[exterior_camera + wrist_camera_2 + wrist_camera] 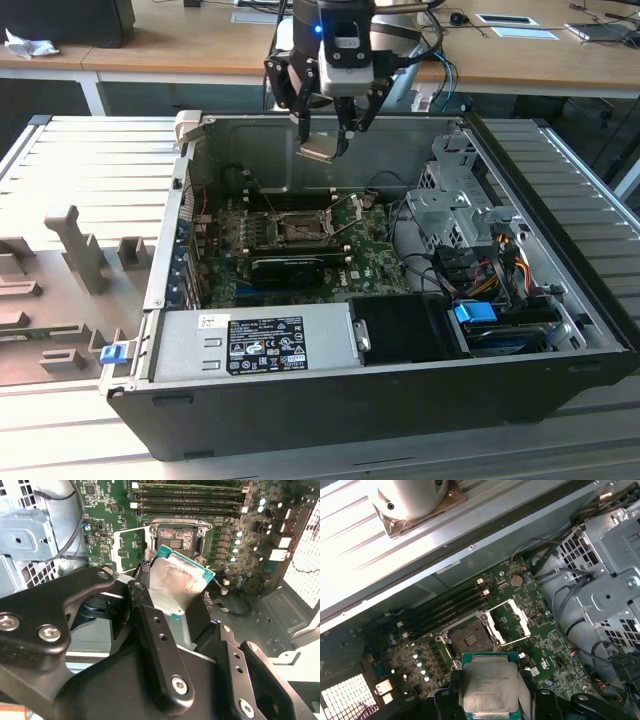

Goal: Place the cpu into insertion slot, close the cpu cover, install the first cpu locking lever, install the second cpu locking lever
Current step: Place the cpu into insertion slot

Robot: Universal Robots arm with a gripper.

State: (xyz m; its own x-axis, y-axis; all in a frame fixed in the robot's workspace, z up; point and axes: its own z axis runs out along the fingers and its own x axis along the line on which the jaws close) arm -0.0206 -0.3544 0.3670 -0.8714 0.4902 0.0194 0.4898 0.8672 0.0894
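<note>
My gripper (322, 148) hangs over the open computer case, near its back wall, shut on the cpu (318, 151). The cpu (490, 684) is a silvery square chip with a green edge, held tilted between the black fingers (150, 625), and its face (174, 582) looks smeared. Below it on the green board lies the insertion slot (470, 639) (298, 230) (175, 540), with a dark, bare centre. The cpu cover (512, 621) (129, 547) is a silvery frame, flipped open beside the slot. A thin lever (345, 205) stands raised by the socket.
The case (150, 300) lies on its side on a grey ribbed table. A labelled power supply (260, 342) fills its front. A metal drive cage (455, 200) and coloured cables (490, 260) sit at the exterior view's right. A long black card (285, 265) lies near the socket, and memory slots (445, 612) run beside it.
</note>
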